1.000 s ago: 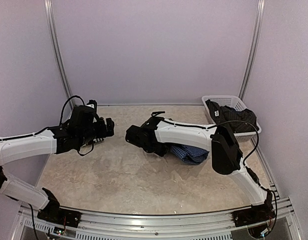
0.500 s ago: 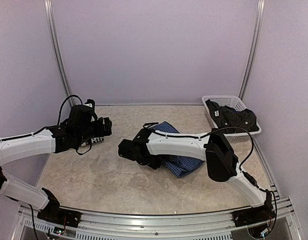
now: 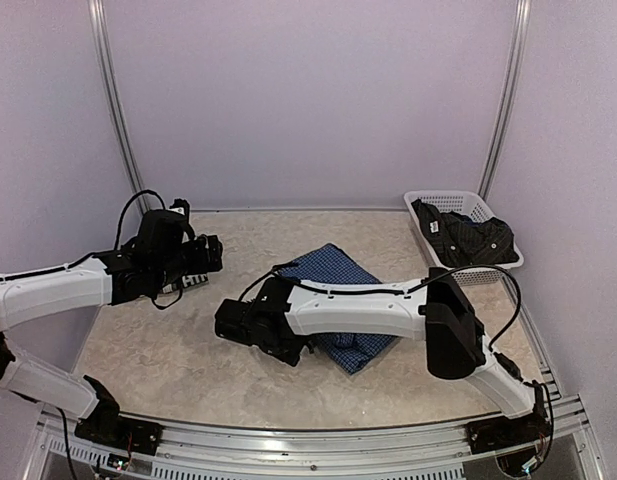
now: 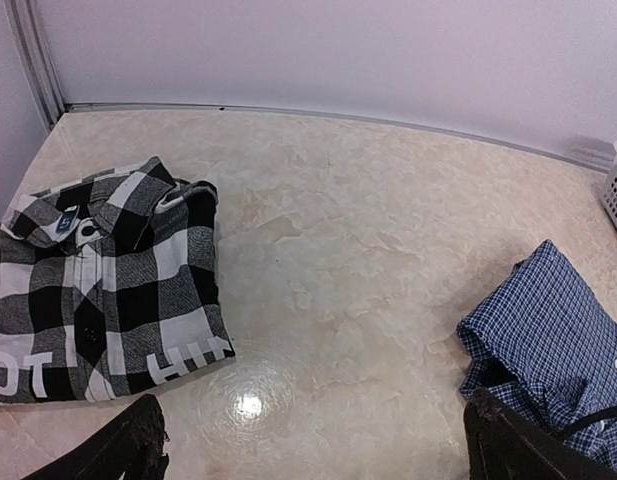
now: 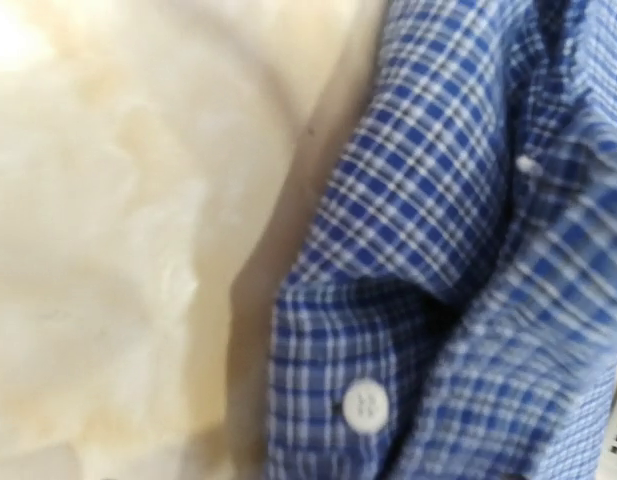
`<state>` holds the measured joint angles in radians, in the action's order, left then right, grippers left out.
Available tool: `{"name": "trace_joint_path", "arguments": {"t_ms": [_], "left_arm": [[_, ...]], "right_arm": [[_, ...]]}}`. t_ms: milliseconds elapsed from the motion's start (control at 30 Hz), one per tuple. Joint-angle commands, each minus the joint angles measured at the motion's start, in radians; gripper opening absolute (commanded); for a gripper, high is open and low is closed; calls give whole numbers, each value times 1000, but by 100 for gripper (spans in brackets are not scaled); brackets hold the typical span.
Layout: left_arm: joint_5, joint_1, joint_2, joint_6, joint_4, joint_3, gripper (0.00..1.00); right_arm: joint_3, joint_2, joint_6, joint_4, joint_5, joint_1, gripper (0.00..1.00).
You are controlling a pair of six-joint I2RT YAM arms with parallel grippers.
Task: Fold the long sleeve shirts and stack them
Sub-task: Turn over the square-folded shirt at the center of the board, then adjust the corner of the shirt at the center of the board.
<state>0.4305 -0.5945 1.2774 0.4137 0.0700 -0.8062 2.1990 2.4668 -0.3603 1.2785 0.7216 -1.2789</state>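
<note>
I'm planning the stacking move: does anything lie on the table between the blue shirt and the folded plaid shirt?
Nothing visible does. In the left wrist view only bare table separates the blue shirt from the plaid shirt. The left gripper hangs open above the table.

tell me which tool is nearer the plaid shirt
Left. The left tool hovers right beside the plaid shirt; the right tool is farther off, at the edge of the blue shirt.

We note a matt woven blue fine-check cloth shirt [image 5: 428, 230] with a smooth white plastic button [image 5: 365, 405]. The black-and-white plaid cloth shirt [image 4: 108, 290] looks soft. The beige marbled tabletop [image 4: 328, 270] is smooth and glossy.
</note>
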Motion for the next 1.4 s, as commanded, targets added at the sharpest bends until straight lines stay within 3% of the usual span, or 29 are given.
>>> {"name": "trace_joint_path", "arguments": {"t_ms": [0,267,433,867,1367], "left_arm": [[-2,10,0,-15,-1,13,99],[-20,15,-6,-16,-14,30,99],[-31,17,1,-16,-15,36,99],[-53,18,46,-10,-32,33,99],[-59,18,59,-5,-35,34,99]], "right_arm": [[-77,-165,9,-111,-51,4,79],[-368,-396,79,-426,-239,145,74],[-472,-447,101,-523,-341,261,64],[-517,-406,132,-535,-407,334,53],[-590,-414,114,-531,-384,320,51]]}}
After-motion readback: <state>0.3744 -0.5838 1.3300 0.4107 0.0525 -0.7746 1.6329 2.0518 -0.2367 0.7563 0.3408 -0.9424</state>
